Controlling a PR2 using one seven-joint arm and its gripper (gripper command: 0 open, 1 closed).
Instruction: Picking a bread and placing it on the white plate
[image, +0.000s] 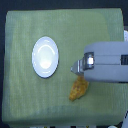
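Note:
The bread (78, 90), a small golden-orange bumpy loaf, lies on the green cloth toward the exterior view's lower right. The white plate (45, 56), round and glossy, sits to its upper left with nothing on it. My gripper (74, 67) reaches in from the exterior view's right, and its pointed tip hangs just above the bread's upper end, between bread and plate. The arm's grey body hides the top edge of the bread. From this angle the fingers overlap, so the gap between them does not show. Nothing is visibly held.
A green cloth (25, 30) covers the table nearly edge to edge. The grey arm housing (107, 62) fills the right side of the view. Dark floor shows beyond the cloth's borders.

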